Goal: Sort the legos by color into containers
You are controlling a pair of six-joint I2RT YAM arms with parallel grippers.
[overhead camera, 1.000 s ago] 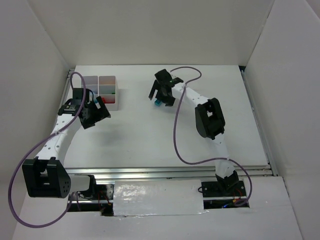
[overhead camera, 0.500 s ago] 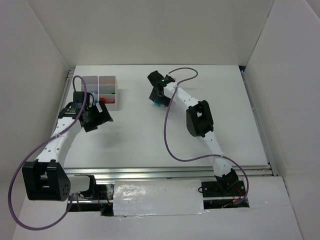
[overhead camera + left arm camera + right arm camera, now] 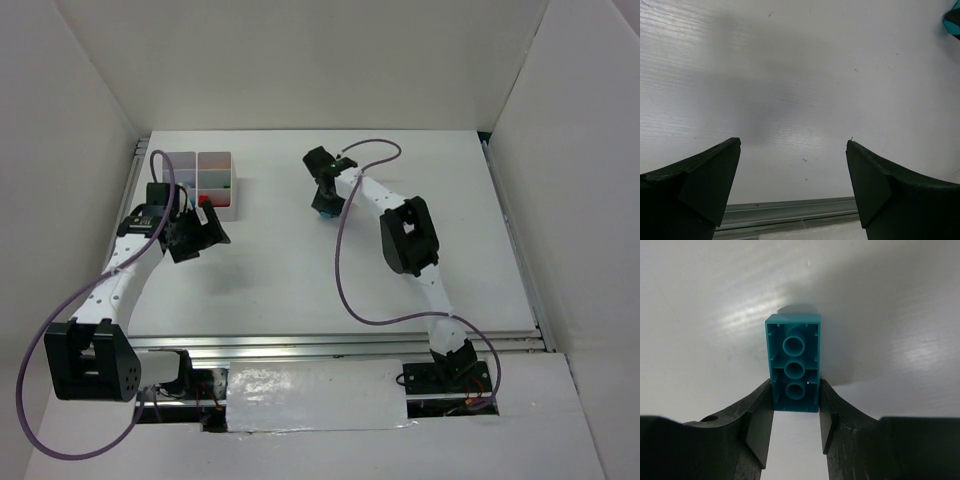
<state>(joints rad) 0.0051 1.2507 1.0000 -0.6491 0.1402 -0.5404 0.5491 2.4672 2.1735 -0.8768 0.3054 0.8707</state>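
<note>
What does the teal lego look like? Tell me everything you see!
The teal lego is a shiny plastic brick, longer than wide. Its hollow underside faces the right wrist camera, showing three round tubes in a row. The right gripper pinches its near end, one black finger on each long side. It casts a shadow on the white table; whether it touches the table is unclear.

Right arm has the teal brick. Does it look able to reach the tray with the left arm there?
Probably yes. The table between the teal brick in the right fingers and the tray is bare; the left fingers hang open at the tray's near edge, crowding only its near compartments.
</note>
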